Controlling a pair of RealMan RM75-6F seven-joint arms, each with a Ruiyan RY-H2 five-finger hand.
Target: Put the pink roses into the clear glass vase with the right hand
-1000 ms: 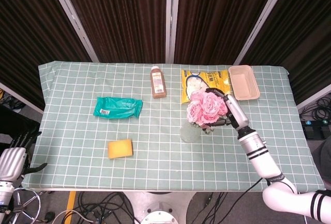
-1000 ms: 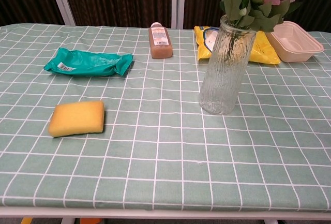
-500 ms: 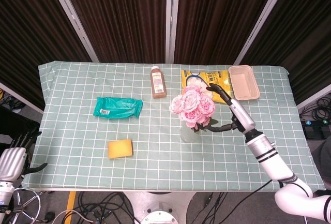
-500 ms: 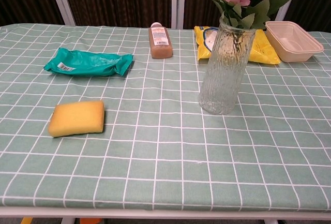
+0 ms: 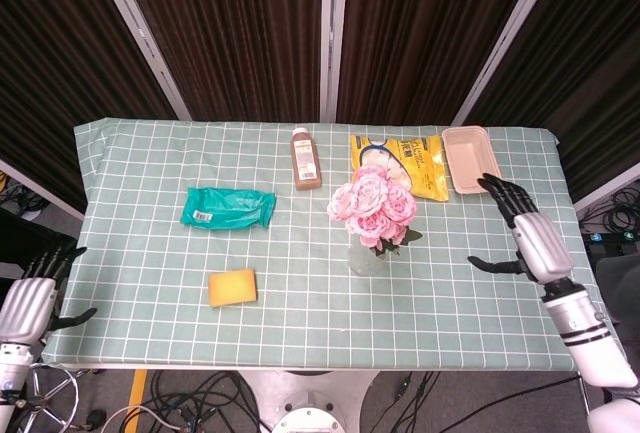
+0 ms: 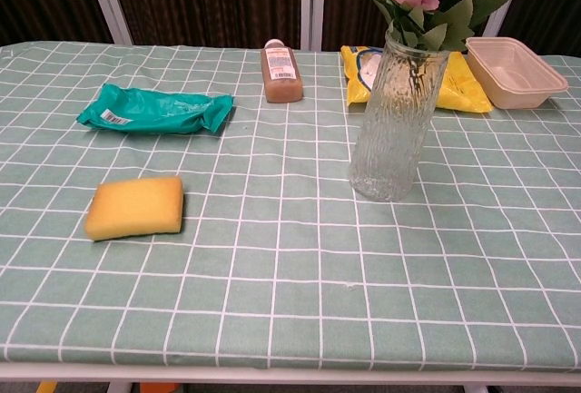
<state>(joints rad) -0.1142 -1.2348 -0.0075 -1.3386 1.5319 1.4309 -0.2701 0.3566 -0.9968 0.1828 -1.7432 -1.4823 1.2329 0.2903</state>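
The surface (image 5: 130,253), spread with a pale green cloth ruled in white squares, carries everything here. Near its middle stands the clear glass vase (image 6: 392,121), a tall ribbed cylinder, upright, its wall rippled so that the stems inside show only as dark green streaks. The pink roses (image 5: 372,203) sit in its mouth, a tight bunch of pale pink blooms, full and round, with dark green leaves spreading under them over the rim; from the chest view the heads lean a little to the right. Behind the vase lies a yellow snack bag (image 5: 418,165), and just beside that, at the far right corner, a beige tray (image 5: 470,159). A teal packet (image 5: 228,207) lies well to the left, a brown bottle (image 5: 305,159) lies on its back at the far middle, and a yellow sponge (image 5: 232,287) rests near the front edge. The right hand (image 5: 528,238) hovers over the right side, well apart from the vase, fingers spread and holding nothing. The left hand (image 5: 28,298) hangs off the left edge, fingers apart, empty.
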